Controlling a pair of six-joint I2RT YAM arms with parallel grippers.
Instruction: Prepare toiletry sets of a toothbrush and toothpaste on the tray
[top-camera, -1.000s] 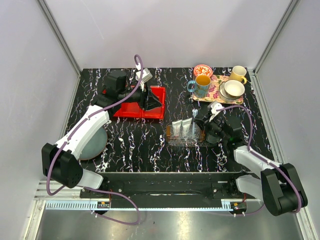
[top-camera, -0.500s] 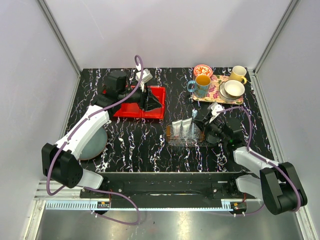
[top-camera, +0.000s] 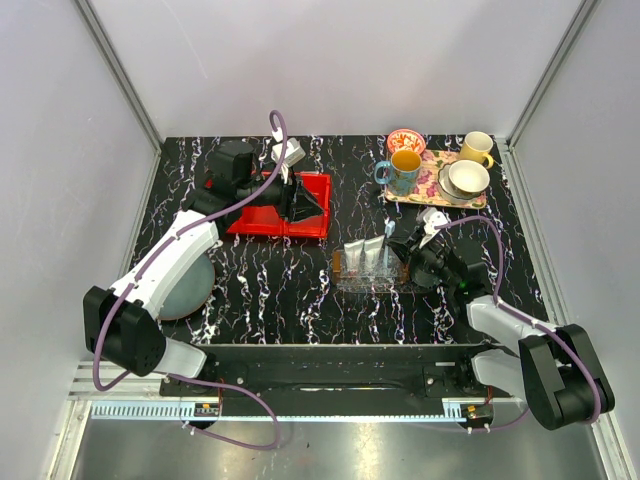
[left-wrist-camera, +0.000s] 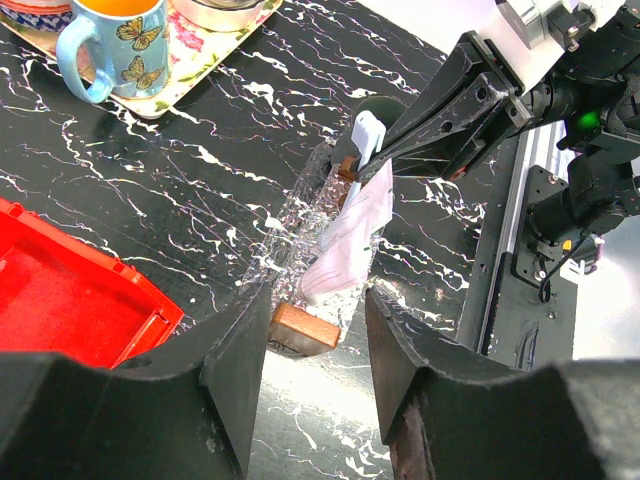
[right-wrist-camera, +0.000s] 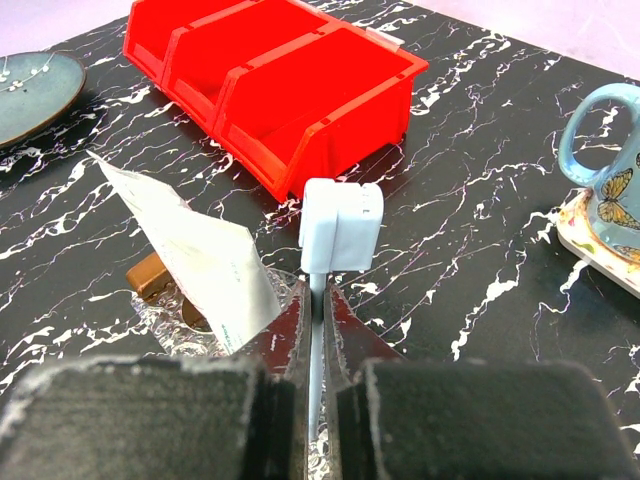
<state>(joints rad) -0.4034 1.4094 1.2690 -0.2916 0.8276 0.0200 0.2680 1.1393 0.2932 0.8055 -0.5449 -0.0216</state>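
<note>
The clear tray (top-camera: 345, 283) with orange-brown ends lies at mid-table. Two white toothpaste tubes (top-camera: 358, 257) stand leaning in it. My right gripper (top-camera: 400, 255) is shut on the pale blue toothbrush (top-camera: 389, 232) and holds it upright, head up, at the tray's right end. In the right wrist view the toothbrush (right-wrist-camera: 342, 225) rises from between the shut fingers (right-wrist-camera: 290, 320), beside a tube (right-wrist-camera: 200, 260). My left gripper (top-camera: 318, 205) is open and empty over the red bins. Its wrist view looks along the tray (left-wrist-camera: 290, 225) at a tube (left-wrist-camera: 350, 235) and the toothbrush head (left-wrist-camera: 366, 135).
Red bins (top-camera: 262, 218) stand at back left. A floral tray (top-camera: 428, 185) with mugs is at back right, close behind the right gripper. A grey-blue plate (top-camera: 190, 290) lies at front left under the left arm.
The right arm has shifted slightly, still holding the toothbrush at the tray's right end. The left arm has not moved.
</note>
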